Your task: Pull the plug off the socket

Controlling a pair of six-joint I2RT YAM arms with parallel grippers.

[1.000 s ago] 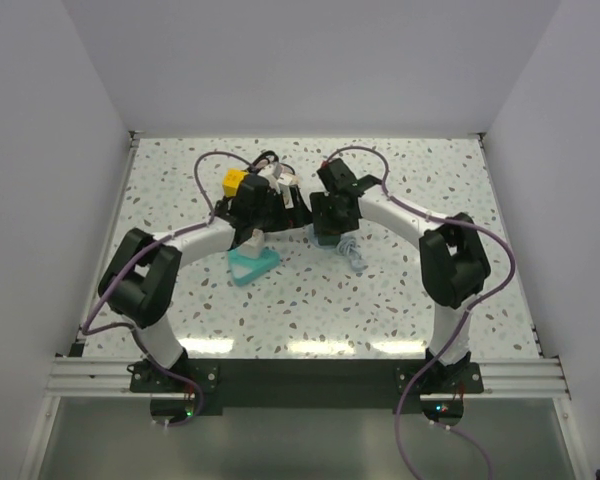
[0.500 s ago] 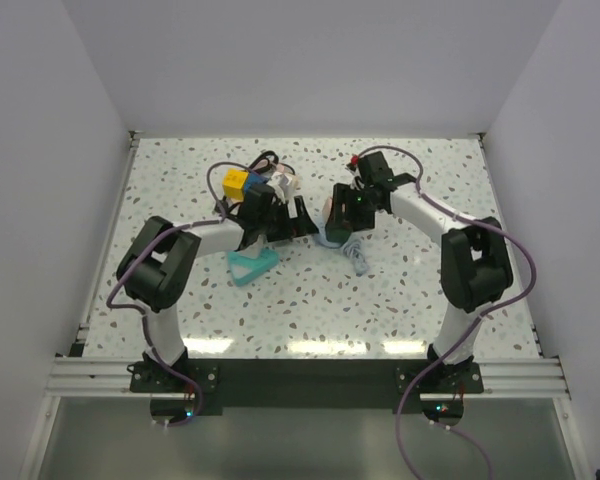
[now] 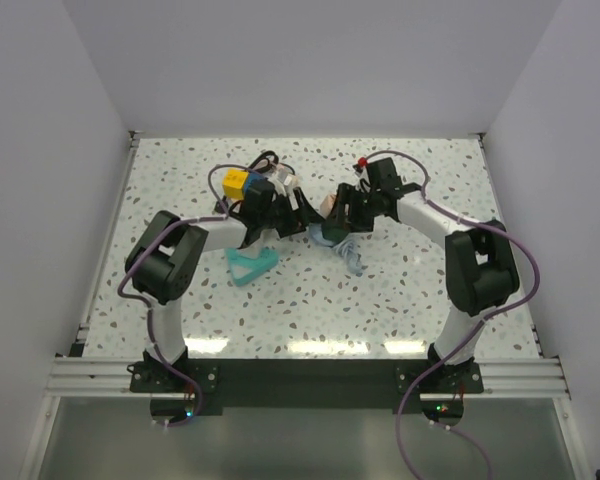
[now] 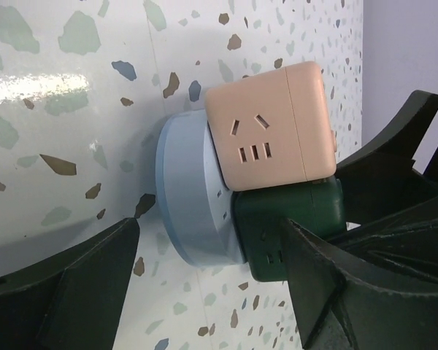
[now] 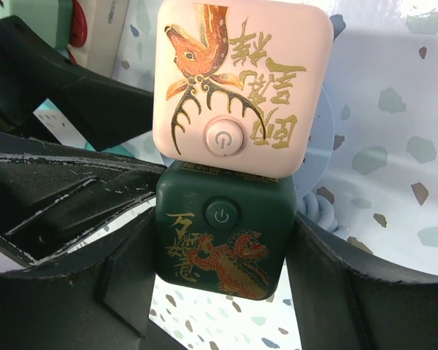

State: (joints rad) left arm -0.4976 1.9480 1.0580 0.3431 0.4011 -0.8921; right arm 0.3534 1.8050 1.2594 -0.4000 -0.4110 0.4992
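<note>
Left hand point(image 4: 213, 230) advanced beyond socket point(image 5: 106, 29), flanking right hand's point(image 5: 223, 219) green cube point(image 5: 220, 251).

A pink plug cube point(image 4: 266, 120) sits flush against a dark green cube point(image 5: 219, 233), the light-blue socket point(image 5: 108, 25) half-hidden beyond.

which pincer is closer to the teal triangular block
Left. The left pincer hangs just beyond the teal block, to its right; the right pincer is further right, closed around the green cube.

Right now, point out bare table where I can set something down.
Bare: the table's near strip between the teal triangular block and the front rail, and its far right corner. Crowded: mid-back, where both pairs of jaws flank the pink cube and green cube, beside the yellow block.
</note>
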